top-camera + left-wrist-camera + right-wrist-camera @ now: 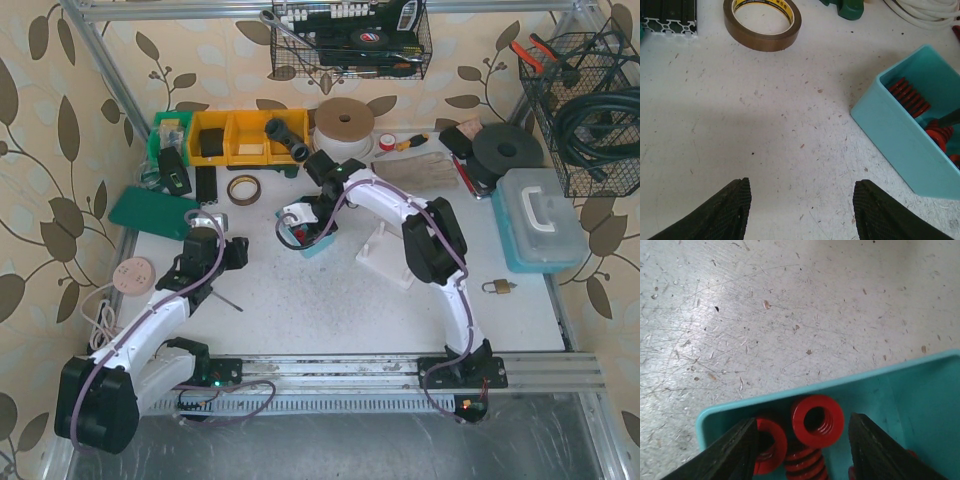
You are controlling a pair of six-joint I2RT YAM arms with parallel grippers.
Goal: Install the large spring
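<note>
A teal bin (318, 246) stands mid-table and holds several red springs. In the right wrist view a large red spring (817, 421) stands end-on inside the bin (920, 390), with another red spring (769, 445) beside it at the left. My right gripper (802, 442) is open and reaches down into the bin, its fingers either side of the large spring without touching it; it also shows in the top view (297, 222). My left gripper (800, 205) is open and empty over bare table, left of the bin (900, 140); it also shows in the top view (228, 250).
A white stand (385, 250) sits right of the bin. A brown tape roll (762, 22) lies behind my left gripper. A padlock (497, 288) and a blue toolbox (540, 215) are at the right. Yellow bins (235, 137) line the back.
</note>
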